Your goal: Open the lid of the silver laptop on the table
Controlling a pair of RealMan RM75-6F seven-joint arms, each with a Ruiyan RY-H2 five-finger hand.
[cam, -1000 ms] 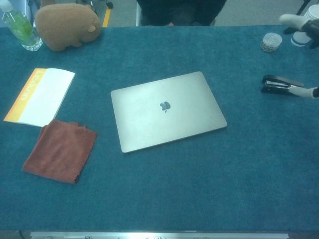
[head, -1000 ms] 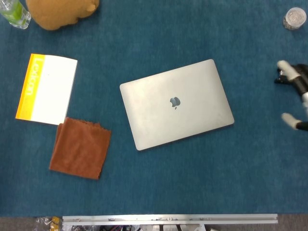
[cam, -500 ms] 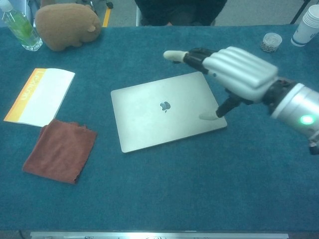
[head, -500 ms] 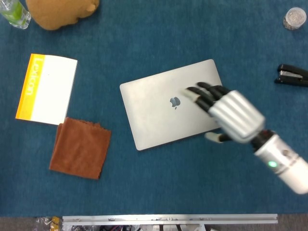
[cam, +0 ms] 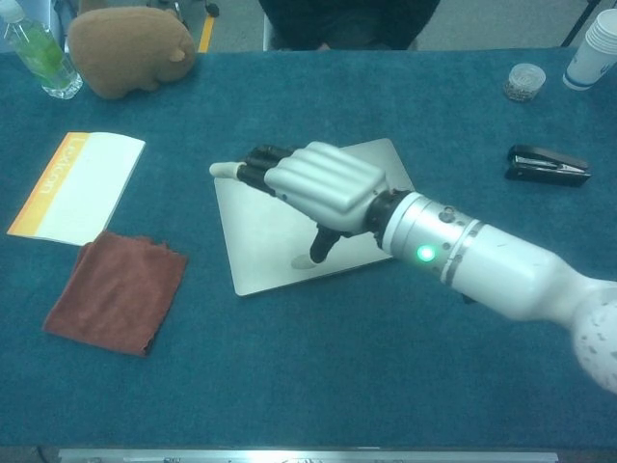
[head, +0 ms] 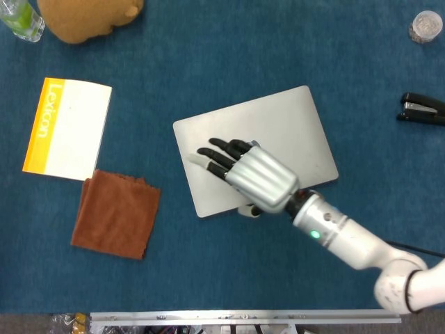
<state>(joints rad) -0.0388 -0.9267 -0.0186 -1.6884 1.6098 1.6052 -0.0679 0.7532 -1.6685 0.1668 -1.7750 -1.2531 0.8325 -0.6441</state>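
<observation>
The silver laptop [head: 292,125] lies closed and flat in the middle of the blue table, turned a little askew, its logo hidden under my hand. My right hand [head: 254,177] hovers low over the lid's front left part, its fingers stretched out toward the left and holding nothing. In the chest view the same hand [cam: 318,183] sits above the laptop [cam: 260,231], with the thumb [cam: 301,260] pointing down at the lid's front edge; contact there cannot be judged. My left hand does not show in either view.
A yellow-and-white booklet [head: 68,129] and a brown cloth [head: 117,213] lie left of the laptop. A brown plush toy [head: 87,15] and a bottle [head: 21,19] stand at the far left. A black stapler [head: 423,109], a small jar [head: 425,26] and paper cups [cam: 598,48] are at the right.
My right hand came in from the table's right edge and moved left across the laptop to its front left part. The laptop has stayed closed and in place.
</observation>
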